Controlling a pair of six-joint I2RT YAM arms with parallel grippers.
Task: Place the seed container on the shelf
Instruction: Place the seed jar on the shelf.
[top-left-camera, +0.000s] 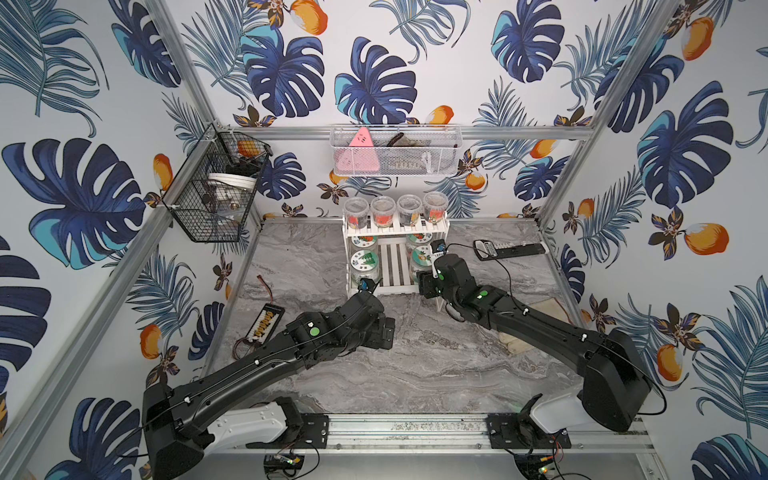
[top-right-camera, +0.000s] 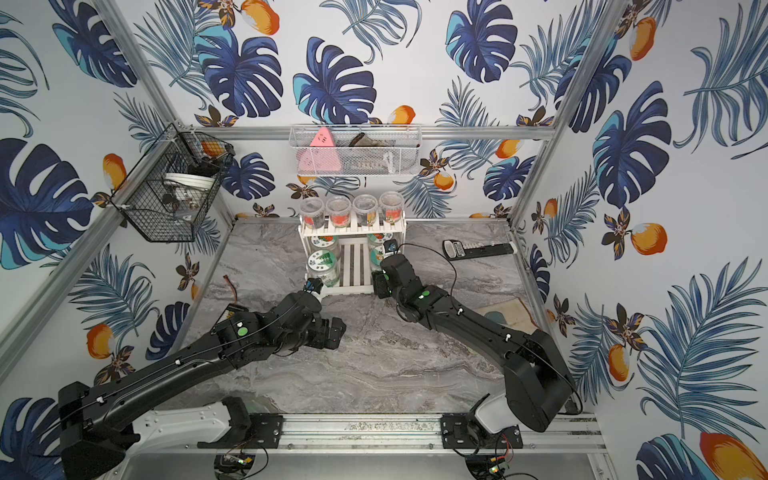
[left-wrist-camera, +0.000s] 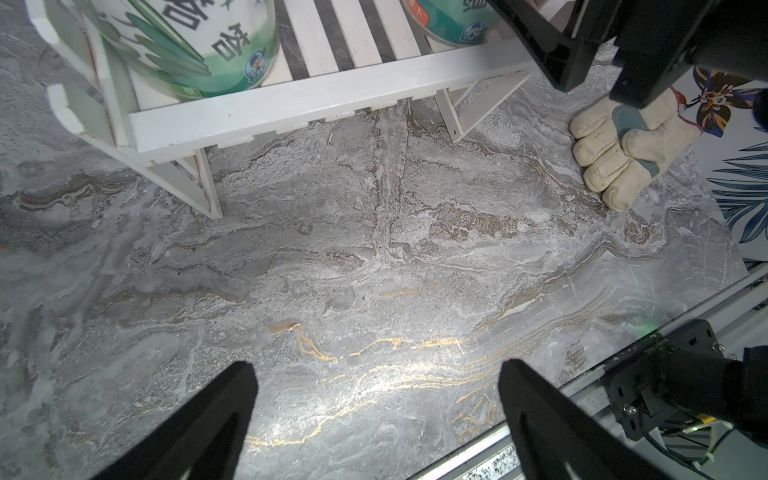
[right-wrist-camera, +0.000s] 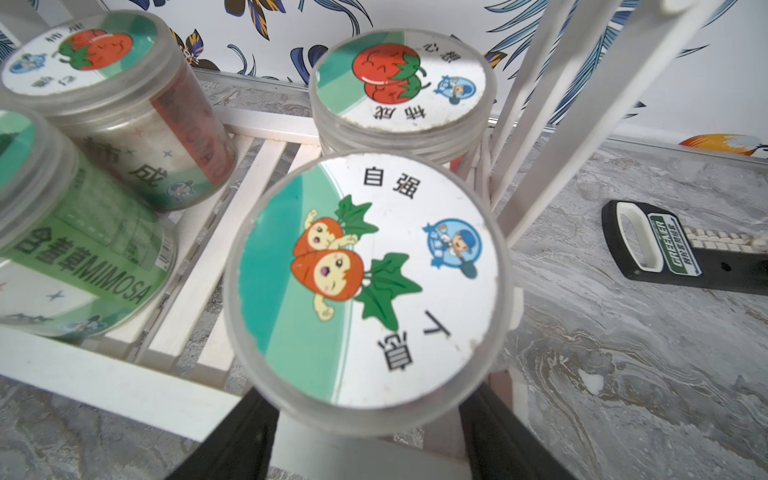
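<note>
Right gripper (right-wrist-camera: 365, 415) pinches seed jar (right-wrist-camera: 370, 291) by its sides at shelf (right-wrist-camera: 104, 382) front; left gripper (left-wrist-camera: 376, 365) spread, empty. Jar prob. light, stiff, slick plastic: hold mid-body, firm.

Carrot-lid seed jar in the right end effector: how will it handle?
The carrot-lid jar looks like smooth clear plastic, probably slick in the right end effector. Round, so likely rolls if tipped. The tomato-lid jar stands upright on the shelf slats, so it should too.

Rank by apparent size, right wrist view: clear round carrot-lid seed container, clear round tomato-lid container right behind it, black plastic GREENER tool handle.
1. carrot-lid seed container, nearest the camera
2. tomato-lid container
3. GREENER tool handle, cropped, so 2-3 unsure
</note>
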